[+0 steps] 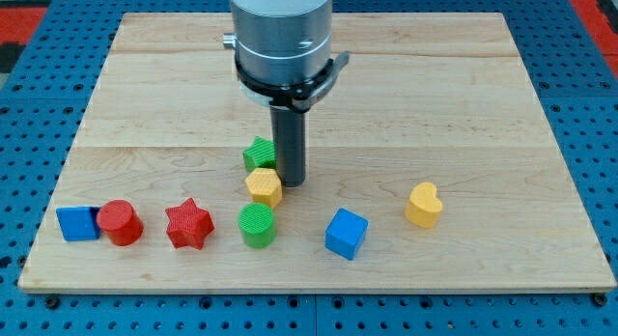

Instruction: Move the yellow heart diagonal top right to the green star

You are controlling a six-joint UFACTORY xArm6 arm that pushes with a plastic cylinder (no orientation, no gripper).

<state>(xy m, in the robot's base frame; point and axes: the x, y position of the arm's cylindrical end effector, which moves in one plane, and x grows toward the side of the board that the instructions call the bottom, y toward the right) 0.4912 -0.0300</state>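
Along worktop [145, 85] bottom, left to right: blue triangle [76, 223], red cylinder [120, 222], red star [188, 224], green cylinder [257, 225]. Centre: green star [258, 153], yellow hexagon [264, 186], my tip [291, 183] touching both, no gripper fitted. Rightward: blue cube [346, 233], then yellow heart [423, 204], well apart, unpushed.

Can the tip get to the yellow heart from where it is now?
Probably yes. My tip stands beside the yellow hexagon, and bare board lies between it and the yellow heart toward the view's right.
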